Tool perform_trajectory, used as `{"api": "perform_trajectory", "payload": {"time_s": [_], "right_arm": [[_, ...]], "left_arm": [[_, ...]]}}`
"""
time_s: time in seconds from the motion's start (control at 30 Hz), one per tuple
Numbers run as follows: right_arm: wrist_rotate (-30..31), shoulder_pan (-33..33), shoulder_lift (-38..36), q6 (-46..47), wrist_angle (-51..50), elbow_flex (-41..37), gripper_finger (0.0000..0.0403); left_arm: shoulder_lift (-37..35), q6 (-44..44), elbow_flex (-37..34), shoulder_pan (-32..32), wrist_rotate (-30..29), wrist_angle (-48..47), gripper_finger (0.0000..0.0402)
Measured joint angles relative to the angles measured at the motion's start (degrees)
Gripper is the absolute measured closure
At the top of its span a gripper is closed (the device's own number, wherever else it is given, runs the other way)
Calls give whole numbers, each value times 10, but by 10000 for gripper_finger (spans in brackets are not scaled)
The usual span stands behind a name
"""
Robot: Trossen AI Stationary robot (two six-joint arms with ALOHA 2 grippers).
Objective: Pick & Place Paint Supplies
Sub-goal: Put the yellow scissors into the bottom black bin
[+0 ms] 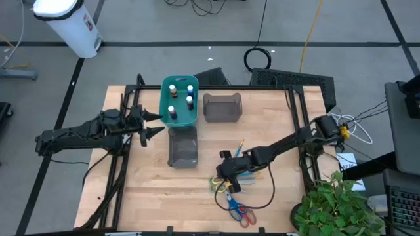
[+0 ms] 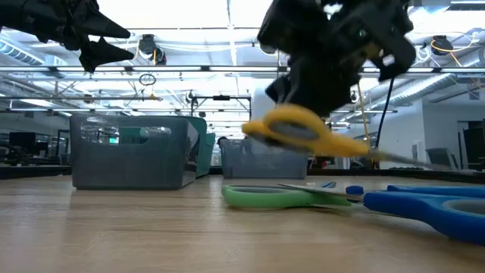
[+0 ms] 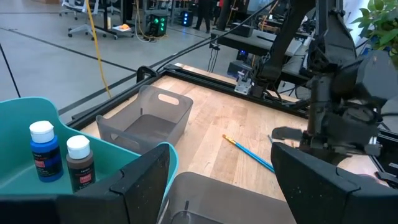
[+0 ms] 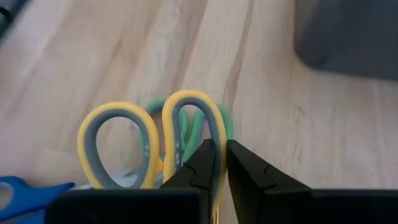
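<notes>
My right gripper (image 4: 219, 149) is shut on yellow-handled scissors (image 2: 295, 130) and holds them above the table's near right part (image 1: 226, 178). Under them, flat on the wood, lie green-handled scissors (image 2: 273, 197) and blue-handled scissors (image 2: 432, 208). A thin blue brush (image 3: 249, 152) lies on the table farther back. Several white-capped paint bottles (image 1: 180, 98) stand in the teal bin (image 1: 164, 108); the left wrist view shows a blue one (image 3: 45, 152) and a brown one (image 3: 79, 163). My left gripper (image 3: 221, 180) waits open, raised at the left beside the teal bin. My right gripper pinches the rim of one yellow handle loop (image 4: 219, 132), one finger inside the loop and one outside it. The fingers slant down from the table's right side. The scissors are lifted clear of the table and lie roughly level, blades (image 2: 394, 155) trailing away from the handles.
Two grey bins stand near the middle: one (image 1: 222, 107) behind the scissors beside the teal bin, one (image 1: 183, 147) in front of the teal bin. Another pair of scissors with red handles (image 1: 240, 211) lies near the front edge. A potted plant (image 1: 338, 203) stands at the near right corner.
</notes>
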Motion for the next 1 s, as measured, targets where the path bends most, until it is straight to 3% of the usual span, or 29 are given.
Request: {"api": "perform_trajectory", "payload": {"time_s": [0.17,0.43,0.6,1.0], "right_arm": [[20,1,-32,-2,-2,0,385],[162,1,-75,-26,14,0,386],[253,0,-91,-60,62,1,386],[373,-22,-90,-139,238,1,387]], "left_arm": [[0,1,0,0,0,0,117],[0,1,0,0,0,2,117],[0,-6,0,0,0,2,117],[14,-16,0,0,0,8,117]]}}
